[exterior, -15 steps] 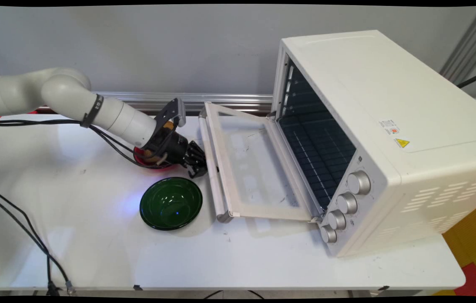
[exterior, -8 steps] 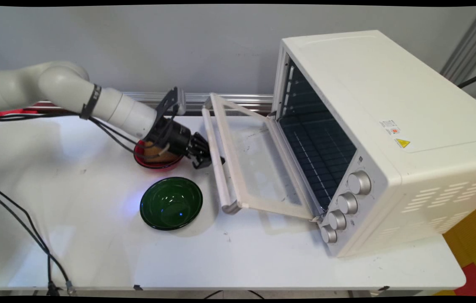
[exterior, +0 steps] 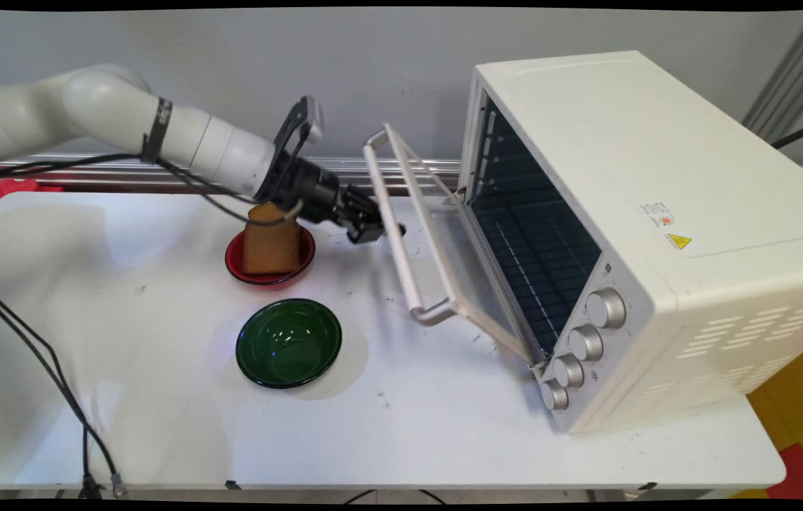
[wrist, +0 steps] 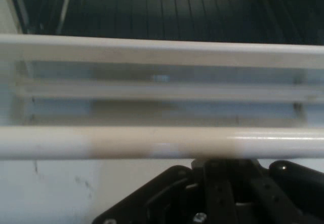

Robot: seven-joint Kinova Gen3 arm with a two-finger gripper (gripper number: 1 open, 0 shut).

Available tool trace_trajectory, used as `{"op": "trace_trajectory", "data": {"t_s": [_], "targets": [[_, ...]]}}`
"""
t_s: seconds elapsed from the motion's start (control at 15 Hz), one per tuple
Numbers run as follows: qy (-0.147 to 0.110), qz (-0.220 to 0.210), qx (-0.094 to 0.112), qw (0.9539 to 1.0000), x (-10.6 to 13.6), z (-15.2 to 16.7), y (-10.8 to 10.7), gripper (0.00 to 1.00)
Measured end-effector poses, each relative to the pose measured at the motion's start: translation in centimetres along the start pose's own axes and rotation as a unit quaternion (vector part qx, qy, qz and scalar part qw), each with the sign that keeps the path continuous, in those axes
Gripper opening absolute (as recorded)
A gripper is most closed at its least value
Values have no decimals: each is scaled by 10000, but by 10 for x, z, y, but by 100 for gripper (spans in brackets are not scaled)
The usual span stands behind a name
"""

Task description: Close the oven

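Note:
A white toaster oven [exterior: 657, 177] stands on the right of the table, its glass door [exterior: 444, 241] tilted about halfway up. My gripper [exterior: 373, 228] is shut and presses against the underside of the door's white bar handle [exterior: 393, 220]. In the hand view the handle [wrist: 126, 142] runs across the picture just above my gripper [wrist: 223, 164], with the door frame and the dark oven rack [wrist: 177, 11] behind it. Nothing is held between the fingers.
A red bowl [exterior: 235, 264] with a brown block of bread [exterior: 270, 241] standing in it sits just left of my gripper, below the wrist. In front of it lies a green bowl [exterior: 288, 343]. Black cables [exterior: 40, 362] trail over the table's left side.
My gripper has risen and moved right, pushing the handle up. The oven door has swung from nearly flat to about halfway shut. The bread in the red bowl has come into view.

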Motion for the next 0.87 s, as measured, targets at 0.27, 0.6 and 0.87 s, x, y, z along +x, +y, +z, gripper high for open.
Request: {"op": "trace_trajectory", "data": {"t_s": [0.27, 0.6, 0.87], "targets": [[219, -72, 64, 9997, 21, 1, -4, 0], [393, -155, 119, 9990, 38, 2, -10, 0], [460, -206, 129, 9986, 46, 0, -13, 0]]}}
